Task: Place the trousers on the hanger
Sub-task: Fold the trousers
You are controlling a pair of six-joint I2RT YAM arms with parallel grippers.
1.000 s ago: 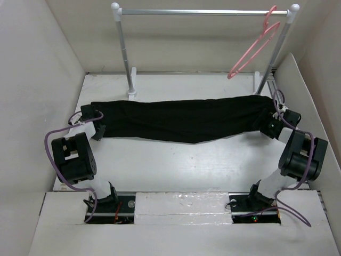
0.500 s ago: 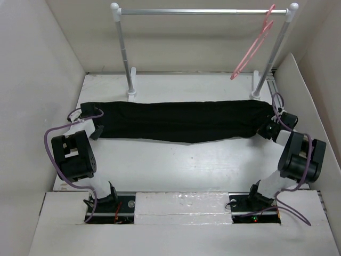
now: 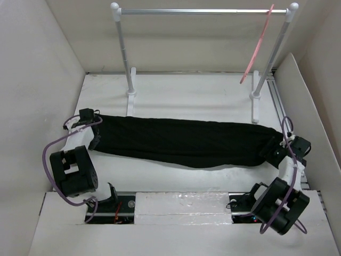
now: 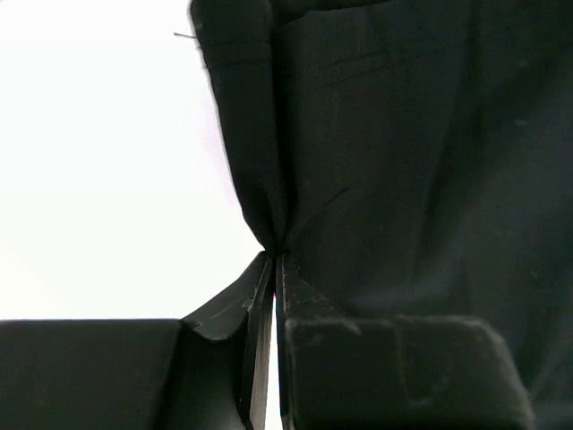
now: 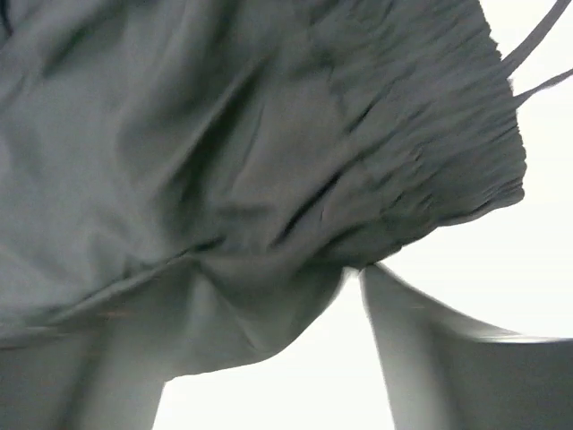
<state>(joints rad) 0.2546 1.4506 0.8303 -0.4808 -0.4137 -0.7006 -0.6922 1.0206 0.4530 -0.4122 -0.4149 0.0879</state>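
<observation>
1. Since a second ago the trousers (image 3: 181,143) have been drawn toward the near edge of the worktop (image 3: 186,90). The right end has come furthest, so the band now slants from far-left to near-right. The right arm (image 3: 281,205) has folded back close to its base, and the hanger (image 3: 257,45) has swung to show almost edge-on
2. The trousers stretch as one long black band between the two grippers, sagging a little along the near edge in the middle
3. The left gripper (image 3: 97,137) is pressed together on the left end of the fabric. In the left wrist view the cloth gathers to a point just where the fingers meet
4. The right gripper (image 3: 273,152) is open at the right end. Its wrist view is blurred, but it shows gathered cloth bunched between the fingers, with the thin drawstring (image 5: 537,54) trailing at the upper right
5. The hanger hangs by its hook from the right end of the silver rail (image 3: 202,11), just beside the right post (image 3: 272,53). It is tilted, and well apart from the trousers
</observation>
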